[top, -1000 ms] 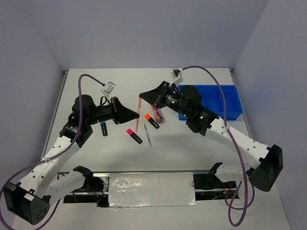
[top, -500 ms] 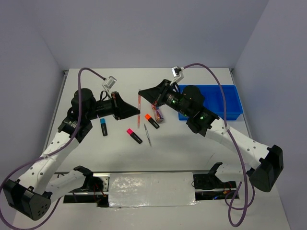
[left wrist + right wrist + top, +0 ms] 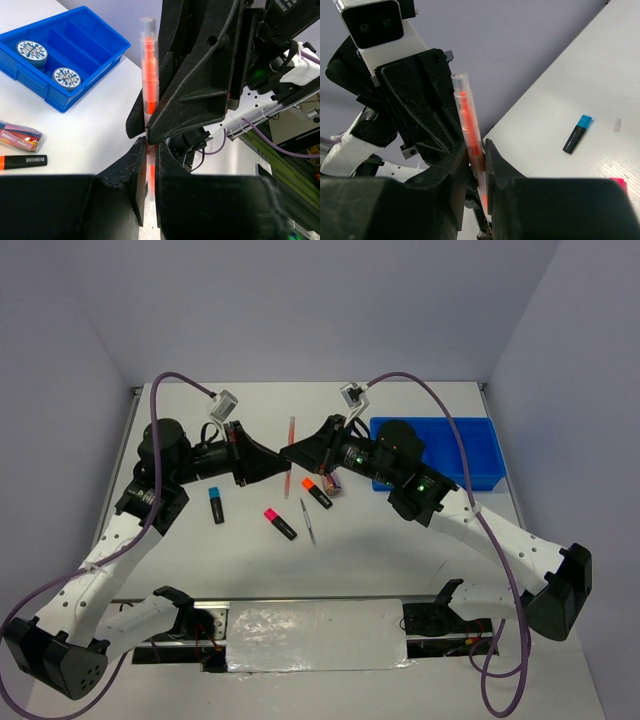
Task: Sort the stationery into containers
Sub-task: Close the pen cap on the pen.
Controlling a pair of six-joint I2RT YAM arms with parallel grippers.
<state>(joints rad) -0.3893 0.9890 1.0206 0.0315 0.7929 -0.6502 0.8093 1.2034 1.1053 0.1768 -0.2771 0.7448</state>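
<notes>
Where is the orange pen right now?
Top view, centre: the pen is held above the table, where the left hand and right hand meet, left of the tray.

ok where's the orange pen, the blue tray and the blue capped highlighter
orange pen point(image 3: 148, 75): left wrist view, middle of its clear barrel
blue tray point(image 3: 475, 455): top view, bare floor near its right end
blue capped highlighter point(image 3: 576, 135): right wrist view, black body below the cap

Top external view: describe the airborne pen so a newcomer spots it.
Left of the blue tray, the left gripper and right gripper meet above the table. The pen stands between them: a clear barrel, orange inside, unlike the stubby black highlighters below.
</notes>
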